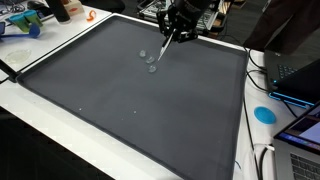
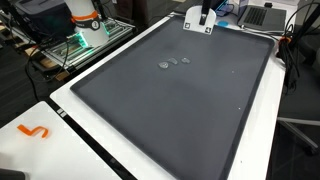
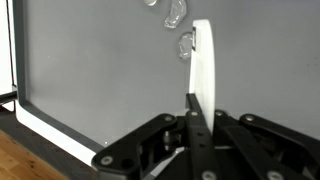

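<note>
My gripper (image 3: 197,105) is shut on a broad flat white plate (image 3: 203,60) that sticks out from between the fingers. In both exterior views the gripper (image 1: 178,25) (image 2: 205,17) hangs over the far edge of a dark grey mat (image 1: 130,120) (image 2: 190,120). The plate (image 1: 165,45) slants down towards a few small clear pieces (image 1: 150,60) lying on the mat. The clear pieces also show in an exterior view (image 2: 172,63) and in the wrist view (image 3: 183,45), just beside the plate's tip. I cannot tell whether the plate touches them.
The mat lies on a white table (image 1: 40,120). An orange piece (image 1: 90,15) (image 2: 35,132) lies off the mat. A blue disc (image 1: 264,113) and laptops (image 1: 300,75) sit beside one edge. Blue parts (image 1: 20,25) and a wire rack (image 2: 85,40) stand nearby.
</note>
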Robot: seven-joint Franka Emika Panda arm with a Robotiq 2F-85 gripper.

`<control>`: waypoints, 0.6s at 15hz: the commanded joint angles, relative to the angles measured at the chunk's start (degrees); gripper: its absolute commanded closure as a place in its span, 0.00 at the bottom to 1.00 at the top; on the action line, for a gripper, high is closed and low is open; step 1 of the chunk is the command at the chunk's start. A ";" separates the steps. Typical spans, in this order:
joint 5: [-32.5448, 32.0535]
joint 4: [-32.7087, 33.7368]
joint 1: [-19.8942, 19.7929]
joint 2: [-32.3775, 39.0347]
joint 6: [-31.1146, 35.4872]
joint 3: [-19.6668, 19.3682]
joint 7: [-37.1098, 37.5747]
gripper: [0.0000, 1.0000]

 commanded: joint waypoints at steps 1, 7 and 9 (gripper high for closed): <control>-1.32 2.73 1.75 1.82 -1.91 -1.24 2.40 0.99; -0.06 4.94 1.92 2.11 -2.84 -1.57 2.04 0.99; 0.84 5.73 1.52 2.13 -3.18 -1.55 1.48 0.99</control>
